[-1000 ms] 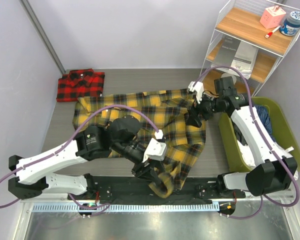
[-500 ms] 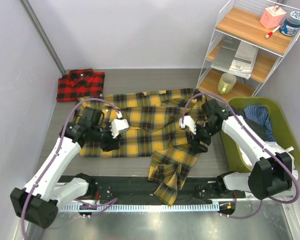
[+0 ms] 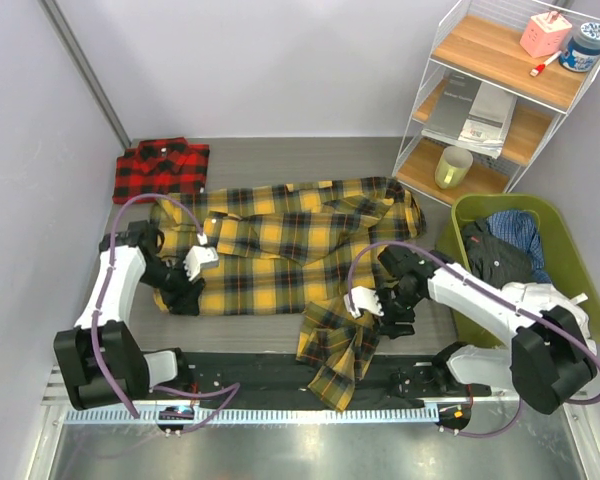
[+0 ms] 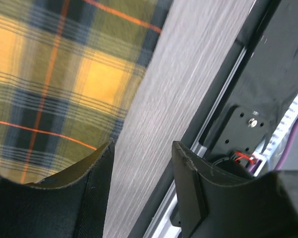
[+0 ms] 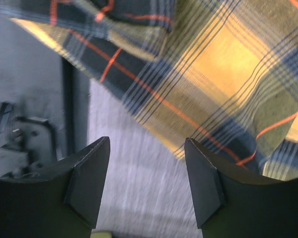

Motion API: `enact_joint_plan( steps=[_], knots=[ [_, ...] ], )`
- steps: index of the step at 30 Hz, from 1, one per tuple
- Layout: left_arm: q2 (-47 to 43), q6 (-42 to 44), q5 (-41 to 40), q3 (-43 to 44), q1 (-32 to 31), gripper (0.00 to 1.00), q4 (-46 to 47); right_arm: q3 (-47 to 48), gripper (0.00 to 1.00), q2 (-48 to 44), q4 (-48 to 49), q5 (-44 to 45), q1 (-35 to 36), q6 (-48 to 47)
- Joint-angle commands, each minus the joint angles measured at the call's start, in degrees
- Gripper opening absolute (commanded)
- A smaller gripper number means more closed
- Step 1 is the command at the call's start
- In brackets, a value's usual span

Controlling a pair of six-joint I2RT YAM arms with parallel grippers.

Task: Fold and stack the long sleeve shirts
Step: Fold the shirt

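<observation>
Robotics laboratory test cell. Plain lavender walls (image 3: 260, 60) enclose a grey wood-grain table (image 3: 280, 155). The left arm (image 3: 110, 290) and right arm (image 3: 480, 300), 2 white cabled units, are bolted to a black rail (image 3: 250, 375) at its near edge. A wire shelf (image 3: 500, 90) and a green bin (image 3: 480, 203) stand at the right.

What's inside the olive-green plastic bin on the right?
The olive-green plastic bin holds a crumpled blue checked cloth and a dark garment. The white right arm covers its near end; anything beneath the clothes is hidden.
</observation>
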Motion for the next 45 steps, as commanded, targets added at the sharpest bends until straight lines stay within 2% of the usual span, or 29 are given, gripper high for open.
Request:
enact_joint_plan(
  steps=[1, 2, 5, 6, 8, 9, 10, 14, 16, 22, 25, 28, 29, 32, 33, 34, 35, 37, 38, 40, 41, 42, 45],
  knots=[
    [-0.32, 10.69, -3.64, -3.49, 2.65, 0.51, 1.07, -1.93, 0.67, 2.0, 9.75, 2.21, 1.51, -1.31],
    [0.55, 12.2, -4.0, -3.67, 4.22, 0.51, 0.98, -2.19, 0.66, 3.13, 10.71, 2.48, 1.77, -1.23],
    [2.4, 17.55, -4.53, -3.5, 8.34, 0.51, 0.9, -2.63, 0.48, 4.37, 12.13, 3.18, 2.48, -1.57],
    [3.8, 19.92, -4.53, -3.23, 9.5, 0.51, 0.02, -3.24, 0.35, 4.37, 12.48, 3.36, 2.57, -1.49],
    [5.21, 25.02, -4.97, -2.7, 11.17, 0.5, -0.68, -4.04, 0.2, 3.85, 12.66, 3.97, 2.66, -1.49],
    [6.27, 25.65, -4.97, -2.7, 11.27, 0.5, -0.43, -4.65, 0.07, 2.89, 12.75, 4.15, 2.66, -1.23],
    [6.54, 26.18, -4.63, -2.62, 11.18, 0.5, 0.27, -4.83, 0.03, 2.45, 12.57, 4.32, 2.57, -0.96],
    [8.03, 30.4, -2.78, -3.14, 11.18, 0.51, 1.07, -4.48, 0.01, 0.69, 10.91, 4.68, 2.66, 0.27],
    [8.73, 32.33, -4.44, -4.02, 11.09, 0.5, 1.86, -3.69, 0.01, 0.16, 10.38, 4.41, 2.65, 1.67],
    [7.86, 33.75, -8.31, -11.66, 11.09, 0.53, 12.65, -2.63, 0.01, -2.74, 9.76, 4.32, 2.66, 4.48],
    [7.42, 34.54, -9.54, -14.74, 11.09, 0.5, 15.83, -2.37, 0.01, -3.97, 9.67, 4.67, 2.66, 6.15],
    [6.81, 34.19, -9.11, -15.45, 11.09, 0.34, 16.1, -2.11, 0.01, -5.55, 9.67, 4.68, 2.57, 7.82],
    [6.37, 34.01, -8.84, -15.27, 11.27, 0.24, 15.49, -2.02, 0.01, -6.25, 9.5, 4.68, 2.57, 8.17],
    [6.01, 32.34, -7.7, -14.39, 11.27, 0.17, 14.79, -2.28, 0.01, -7.31, 8.27, 5.38, 2.65, 8.18],
    [6.53, 32.51, -7.52, -14.04, 11.18, 0.18, 13.48, -2.28, 0.03, -7.49, 7.13, 5.2, 2.66, 6.7],
    [6.89, 32.52, -7.35, -13.0, 11.18, 0.2, 12.85, -2.46, 0.11, -7.58, 6.25, 5.12, 2.66, 5.21],
    [7.5, 32.34, -7.17, -12.46, 11.18, 0.27, 12.24, -3.07, 0.28, -7.58, 5.89, 4.77, 2.57, 2.75],
    [9.26, 31.47, -7.0, -10.8, 11.18, 0.31, 10.92, -3.6, 0.43, -6.44, 7.11, 4.76, 2.74, 1.94],
    [9.79, 30.33, -6.99, -10.35, 11.18, 0.36, 10.83, -3.17, 0.55, -5.57, 7.64, 4.24, 2.66, 1.68],
    [10.67, 30.05, -7.08, -9.91, 11.27, 0.4, 10.48, -2.03, 0.65, -1.63, 6.6, 3.27, 3.09, 0.8],
    [10.76, 30.14, -7.08, -9.91, 11.18, 0.41, 10.56, -1.32, 0.75, -0.3, 4.77, 2.83, 3.18, 0.36],
    [10.5, 30.49, -7.0, -10.08, 11.27, 0.42, 10.65, -0.53, 0.78, 0.93, 4.14, 2.48, 3.36, -0.34],
    [9.79, 31.11, -7.08, -10.79, 11.27, 0.42, 11.18, -1.75, 0.77, 2.62, 5.62, 3.26, 3.97, -0.96]
  ],
)
